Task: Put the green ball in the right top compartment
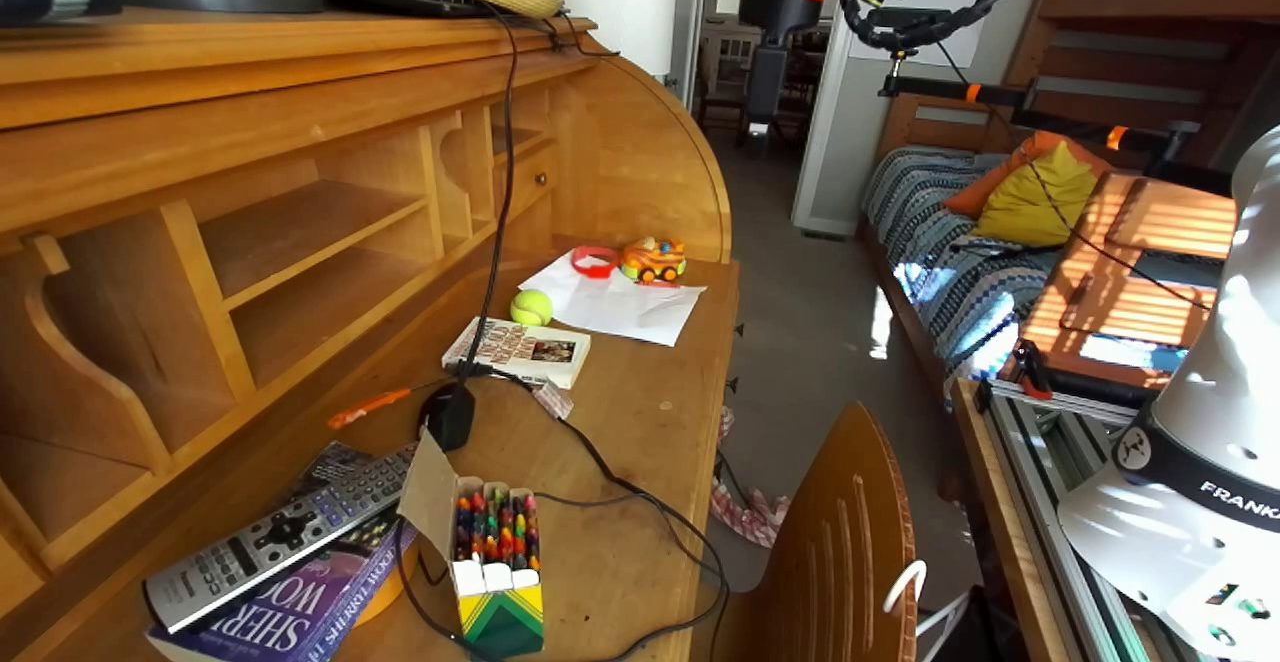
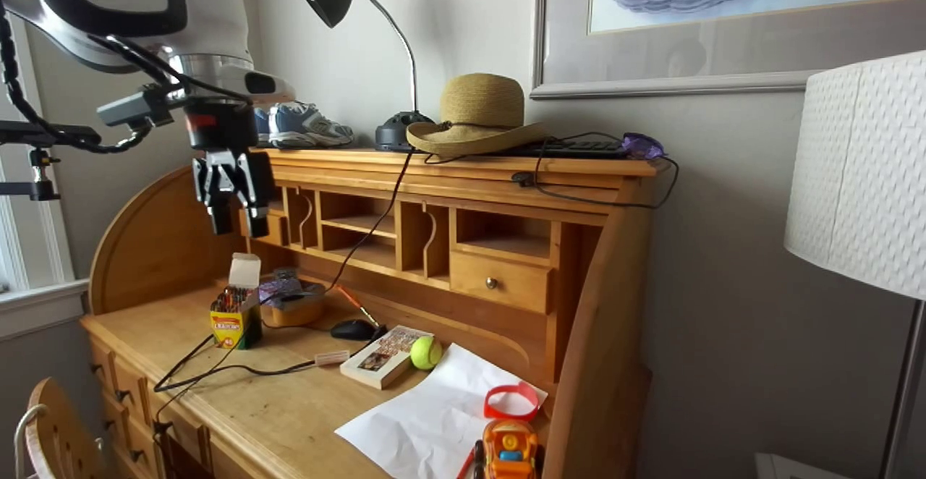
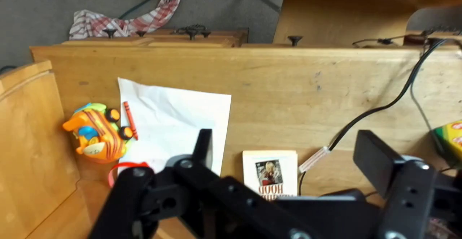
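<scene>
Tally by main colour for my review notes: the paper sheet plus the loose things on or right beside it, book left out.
Yellow-green: 1 (ball)
Orange: 1 (wheeled toy)
Red or orange-red: 2 (band, crayon)
White: 1 (paper sheet)
Total: 5

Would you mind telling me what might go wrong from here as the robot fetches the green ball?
The green ball may roll if nudged off-centre. The book close beside it could block the open end effector. The black cord hanging in front of the cubbies might snag the arm on the way.
</scene>
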`<state>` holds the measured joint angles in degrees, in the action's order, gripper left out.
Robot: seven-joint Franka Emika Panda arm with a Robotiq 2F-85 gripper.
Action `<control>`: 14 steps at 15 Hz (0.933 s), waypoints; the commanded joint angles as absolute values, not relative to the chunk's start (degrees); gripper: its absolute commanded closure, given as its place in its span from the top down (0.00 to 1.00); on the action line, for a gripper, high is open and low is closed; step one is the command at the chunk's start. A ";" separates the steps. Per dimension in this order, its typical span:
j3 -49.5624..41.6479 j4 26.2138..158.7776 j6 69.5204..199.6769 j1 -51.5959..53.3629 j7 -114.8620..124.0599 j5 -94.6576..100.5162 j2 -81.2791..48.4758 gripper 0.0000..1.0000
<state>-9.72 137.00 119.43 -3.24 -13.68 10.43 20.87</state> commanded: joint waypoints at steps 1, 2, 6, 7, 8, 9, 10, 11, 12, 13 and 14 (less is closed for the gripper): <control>-7.58 133.53 128.43 -4.96 -8.86 13.52 12.39 1.00; -7.60 132.12 130.24 -5.05 -8.76 13.26 9.82 1.00; -8.24 123.24 129.84 -5.64 -7.26 9.46 -1.56 1.00; -8.64 119.94 125.80 -5.51 -10.78 5.08 -4.60 1.00; -7.80 126.72 130.03 -5.72 -8.35 9.43 2.41 1.00; -7.89 124.49 128.86 -5.87 -9.09 7.79 -0.31 1.00; -7.94 122.76 128.30 -5.95 -9.43 6.94 -2.42 1.00; -7.92 121.59 128.03 -5.99 -9.48 6.55 -3.83 1.00; -7.90 120.98 127.89 -6.01 -9.49 6.33 -4.55 1.00; -7.89 120.70 127.79 -6.01 -9.49 6.25 -4.75 1.00; -7.89 120.53 127.68 -6.01 -9.49 6.22 -4.73 1.00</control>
